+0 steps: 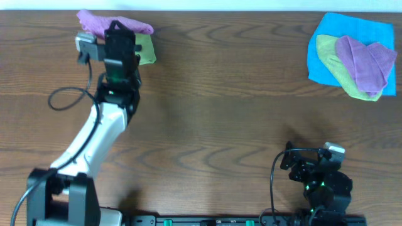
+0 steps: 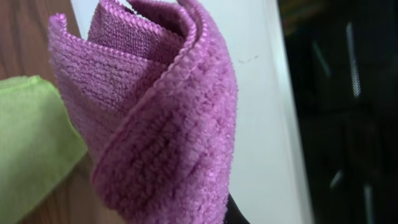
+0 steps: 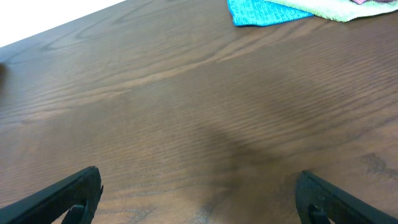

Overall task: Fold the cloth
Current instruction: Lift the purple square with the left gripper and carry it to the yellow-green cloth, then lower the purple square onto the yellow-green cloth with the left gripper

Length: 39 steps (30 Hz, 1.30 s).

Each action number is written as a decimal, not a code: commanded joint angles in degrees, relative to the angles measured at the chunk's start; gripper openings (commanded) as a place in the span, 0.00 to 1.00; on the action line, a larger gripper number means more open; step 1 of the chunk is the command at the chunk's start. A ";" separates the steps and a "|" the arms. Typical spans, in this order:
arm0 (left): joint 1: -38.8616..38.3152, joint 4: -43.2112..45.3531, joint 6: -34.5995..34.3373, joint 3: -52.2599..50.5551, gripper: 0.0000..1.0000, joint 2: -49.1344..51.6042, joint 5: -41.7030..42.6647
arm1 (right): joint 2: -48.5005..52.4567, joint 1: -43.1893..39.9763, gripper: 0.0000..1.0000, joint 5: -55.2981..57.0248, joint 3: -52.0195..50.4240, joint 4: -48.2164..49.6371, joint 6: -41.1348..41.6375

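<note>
Left fingers [image 1: 118,31] pinched shut on the purple cloth [image 2: 161,124], upper left of the overhead frame; right fingers [image 3: 74,193] spread wide, holding nothing.
You've got soft, light microfibre: limp, bunched and doubled over at the grip, with a grippy pile, and not fragile. I doubt it will hold a crease on its own, so spread it flat on the table [image 1: 220,113], then take it by a corner or the stitched hem, not mid-panel. A lime-green cloth [image 1: 146,50] lies just beside it. A second purple cloth [image 1: 364,63] tops the blue cloth [image 1: 326,37] pile, upper right. No containers in view.
</note>
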 commanded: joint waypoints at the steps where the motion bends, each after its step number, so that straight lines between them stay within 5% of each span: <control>1: 2.14 0.04 9.05 3.23 0.06 5.07 7.91 | -0.52 0.59 0.99 -0.02 -0.74 0.04 0.61; 9: 5.14 3.32 23.06 12.44 0.06 17.18 18.56 | -0.52 0.59 0.99 -0.02 -0.74 0.04 0.61; 39: 7.48 22.47 23.10 17.81 0.06 35.54 23.15 | -0.52 0.59 0.99 -0.02 -0.74 0.04 0.61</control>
